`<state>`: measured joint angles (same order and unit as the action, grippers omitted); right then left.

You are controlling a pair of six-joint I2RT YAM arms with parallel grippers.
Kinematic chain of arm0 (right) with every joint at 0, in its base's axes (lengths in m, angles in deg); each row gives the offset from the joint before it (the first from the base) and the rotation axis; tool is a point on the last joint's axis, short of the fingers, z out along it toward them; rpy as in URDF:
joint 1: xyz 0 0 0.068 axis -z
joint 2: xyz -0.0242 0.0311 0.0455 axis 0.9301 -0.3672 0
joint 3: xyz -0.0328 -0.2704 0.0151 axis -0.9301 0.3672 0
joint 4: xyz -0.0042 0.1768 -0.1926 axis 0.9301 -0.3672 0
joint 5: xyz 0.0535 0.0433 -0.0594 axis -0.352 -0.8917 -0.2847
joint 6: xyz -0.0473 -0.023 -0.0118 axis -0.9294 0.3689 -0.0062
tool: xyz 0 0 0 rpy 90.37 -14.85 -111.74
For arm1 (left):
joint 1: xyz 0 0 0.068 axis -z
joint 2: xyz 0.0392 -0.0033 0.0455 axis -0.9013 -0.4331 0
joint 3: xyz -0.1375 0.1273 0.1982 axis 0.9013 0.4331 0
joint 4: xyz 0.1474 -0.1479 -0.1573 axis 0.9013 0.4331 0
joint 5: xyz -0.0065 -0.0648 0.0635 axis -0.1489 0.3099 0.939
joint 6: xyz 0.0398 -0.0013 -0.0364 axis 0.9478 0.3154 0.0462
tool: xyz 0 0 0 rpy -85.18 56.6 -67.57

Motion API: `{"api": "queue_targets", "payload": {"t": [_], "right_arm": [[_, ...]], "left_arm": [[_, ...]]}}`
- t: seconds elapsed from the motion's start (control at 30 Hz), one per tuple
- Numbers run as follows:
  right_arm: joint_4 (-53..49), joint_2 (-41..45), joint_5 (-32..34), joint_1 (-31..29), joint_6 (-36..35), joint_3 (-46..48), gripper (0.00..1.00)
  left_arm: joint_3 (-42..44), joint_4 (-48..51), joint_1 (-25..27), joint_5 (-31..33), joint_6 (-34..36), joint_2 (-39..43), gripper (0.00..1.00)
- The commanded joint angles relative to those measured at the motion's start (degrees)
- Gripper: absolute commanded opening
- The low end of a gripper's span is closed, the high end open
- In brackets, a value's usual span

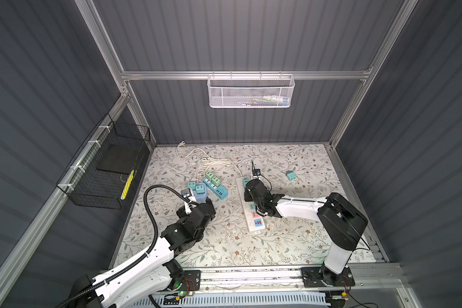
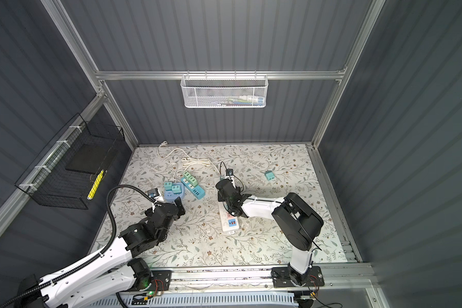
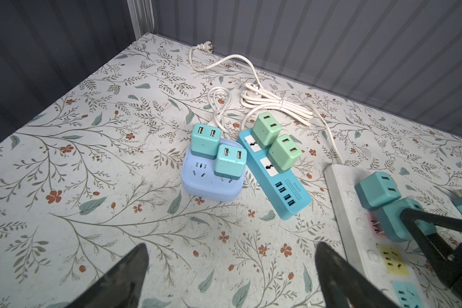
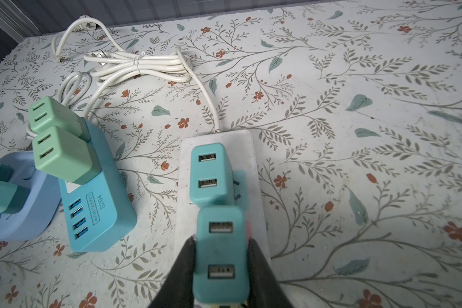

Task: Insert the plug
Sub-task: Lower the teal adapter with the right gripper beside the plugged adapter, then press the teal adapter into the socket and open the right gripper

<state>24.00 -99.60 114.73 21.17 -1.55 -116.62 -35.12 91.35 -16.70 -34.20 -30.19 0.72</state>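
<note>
Black fingers [image 4: 182, 272] of the right end effector [image 4: 222, 241] fill the nearest part of the right wrist view. They are clamped tight on the two flanks of a teal plug [image 4: 220, 269], whose twin USB ports face the camera. In the left wrist view, that teal plug [image 3: 395, 221] sits over the pink socket [image 3: 370, 218] of the white power strip [image 3: 342, 192]. Its metal prongs [image 3: 376, 223] show in the gap between body and strip, so it is not pressed home. Just beside it, toward the cord end of the strip, a neighbouring plug [image 4: 208, 173] of the same colour stands fully seated. The left end effector [image 3: 231, 246] hangs above the bare floral table [image 3: 64, 186] with its fingers spread wide and nothing between them. Beyond it stands a lilac cube socket [image 3: 211, 186] carrying two teal adapters [image 3: 206, 140]. Just beside that lies a blue power strip [image 3: 291, 197] carrying two green adapters [image 3: 284, 153]. A tied white cord bundle [image 3: 278, 105] lies farther back on the table. In both top views a loose plug [image 1: 290, 175] [image 2: 269, 175] lies alone on the right, well apart from the white power strip.
</note>
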Motion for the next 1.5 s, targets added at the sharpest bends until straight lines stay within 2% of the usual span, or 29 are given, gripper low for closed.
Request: {"api": "queue_targets", "payload": {"t": [0.0, 0.17, 0.27, 0.5, 0.73, 1.47], "right_arm": [[1.74, -1.68, 1.0, -0.35, -0.69, 1.92, 0.18], [9.71, 1.89, 1.91, -0.96, -1.38, 6.59, 0.18], [10.94, 2.78, 1.77, -0.88, -2.69, 7.13, 0.18], [9.65, 3.88, 2.07, -0.73, -4.79, 6.02, 0.18], [10.2, 1.51, 1.75, -0.26, -5.66, 4.45, 0.18], [7.74, -2.87, 1.55, -0.77, -7.03, 3.37, 0.18]], "left_arm": [[0.99, 1.49, -0.1, 1.12, -0.13, 1.26, 0.97], [1.87, 2.02, -0.17, 0.46, -1.16, 3.37, 0.97], [3.27, 0.46, -0.13, 0.2, -1.4, 5.03, 0.97], [2.9, -1.91, -0.13, 0.35, 0.36, 4.66, 0.98], [2.34, -3.07, -0.13, 0.0, 1.49, 2.77, 0.99], [3.69, -1.51, -0.1, 0.7, 0.95, 5.46, 0.99]]}}
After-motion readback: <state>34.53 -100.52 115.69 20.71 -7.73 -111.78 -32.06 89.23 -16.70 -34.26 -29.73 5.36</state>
